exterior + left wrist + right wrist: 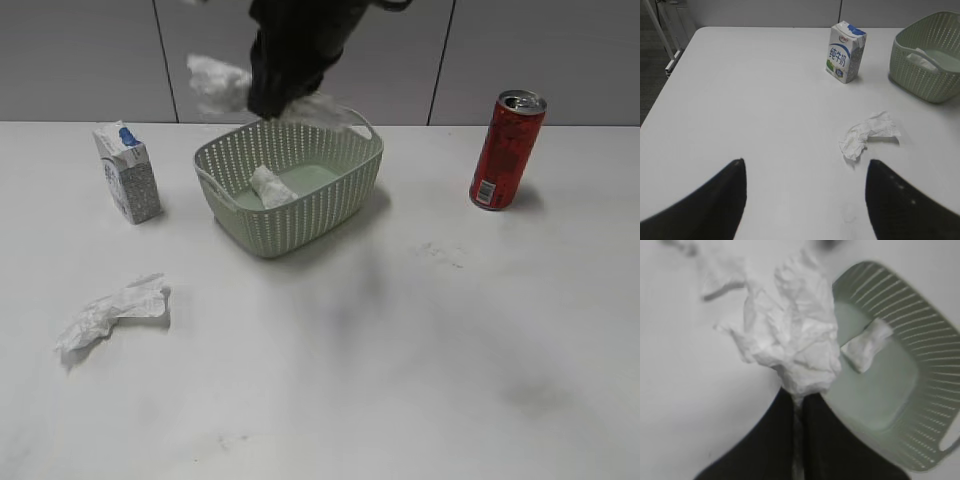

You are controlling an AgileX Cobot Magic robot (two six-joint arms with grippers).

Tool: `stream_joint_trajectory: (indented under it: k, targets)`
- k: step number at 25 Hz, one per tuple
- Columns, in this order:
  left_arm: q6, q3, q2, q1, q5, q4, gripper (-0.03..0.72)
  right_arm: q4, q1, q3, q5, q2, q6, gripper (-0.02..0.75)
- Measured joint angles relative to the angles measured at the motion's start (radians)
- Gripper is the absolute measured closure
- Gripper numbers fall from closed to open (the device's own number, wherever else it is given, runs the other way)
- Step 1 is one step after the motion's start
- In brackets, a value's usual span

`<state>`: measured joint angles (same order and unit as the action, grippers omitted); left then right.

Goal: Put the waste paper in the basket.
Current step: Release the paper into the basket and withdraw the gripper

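The pale green basket (345, 180) stands at the table's back middle with one waste paper wad (271, 187) inside; it also shows in the right wrist view (920, 385) and left wrist view (920, 75). My right gripper (270, 103) is shut on a second waste paper wad (790, 335), holding it in the air above the basket's far left rim. A third wad (112, 312) lies on the table at front left, also in the left wrist view (867, 134). My left gripper (805, 170) is open and empty, short of that wad.
A white-and-blue carton (127, 172) stands left of the basket, also in the left wrist view (845, 52). A red can (506, 150) stands at the back right. A grey wall runs behind the table.
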<state>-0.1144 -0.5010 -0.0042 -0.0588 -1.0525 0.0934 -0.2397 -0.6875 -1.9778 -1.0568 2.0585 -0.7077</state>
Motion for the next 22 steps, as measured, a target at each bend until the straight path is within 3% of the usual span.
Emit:
stream_joint_trajectory:
  k: [5,10,13,18,20,22]
  targets:
    - [0.0,0.0,0.0,0.0,0.0,0.0,0.127,0.029,0.032,-0.018,0.225,0.005,0.392,0.744]
    - [0.0,0.0,0.0,0.0,0.0,0.0,0.127,0.166,0.049,-0.019,0.383,0.047,0.681,0.744]
    - [0.0,0.0,0.0,0.0,0.0,0.0,0.127,0.24,0.051,-0.019,0.409,0.099,0.8,0.744]
    - [0.0,0.0,0.0,0.0,0.0,0.0,0.127,0.261,0.053,-0.019,0.413,0.216,0.842,0.732]
    - [0.0,0.0,0.0,0.0,0.0,0.0,0.127,0.262,0.053,-0.019,0.412,0.255,0.846,0.677]
    - [0.0,0.0,0.0,0.0,0.0,0.0,0.127,0.262,0.053,-0.019,0.412,0.289,0.846,0.57]
